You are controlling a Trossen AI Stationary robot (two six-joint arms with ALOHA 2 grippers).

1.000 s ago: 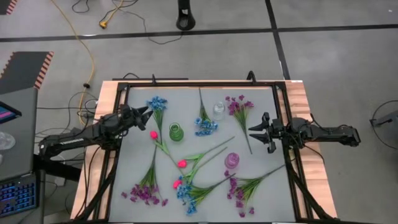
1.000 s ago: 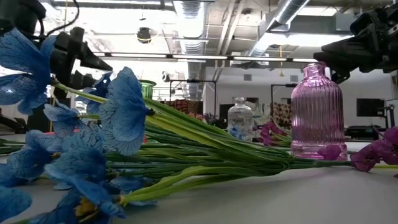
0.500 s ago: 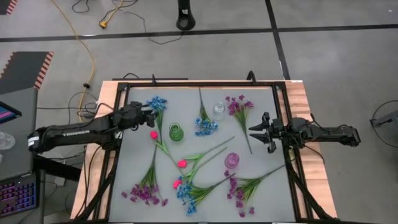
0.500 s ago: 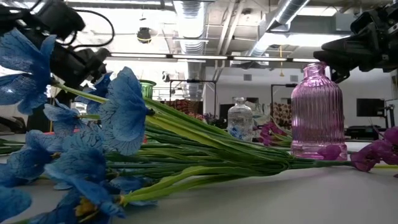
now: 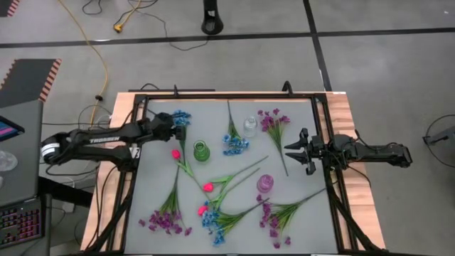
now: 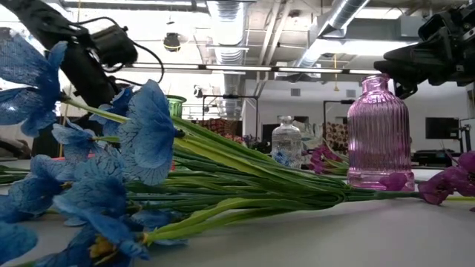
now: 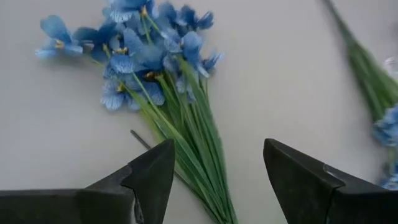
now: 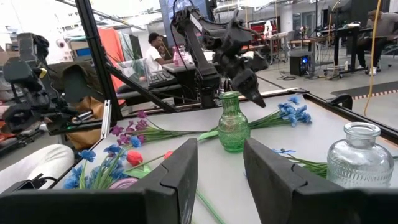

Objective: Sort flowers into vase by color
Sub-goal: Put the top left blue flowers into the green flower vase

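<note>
Flowers, artificial, loose on grey table: blue and purple sprigs and pink-red buds at near edge; pink vase mid-table; green vase and clear vase farther back. Left gripper, fingers spread wide, hovers over stems of blue sprig at far left corner, nothing held. Right gripper, fingers parted and empty, waits at right edge.

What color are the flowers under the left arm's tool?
Blue flowers on green stems, clearest in the left wrist view.
</note>
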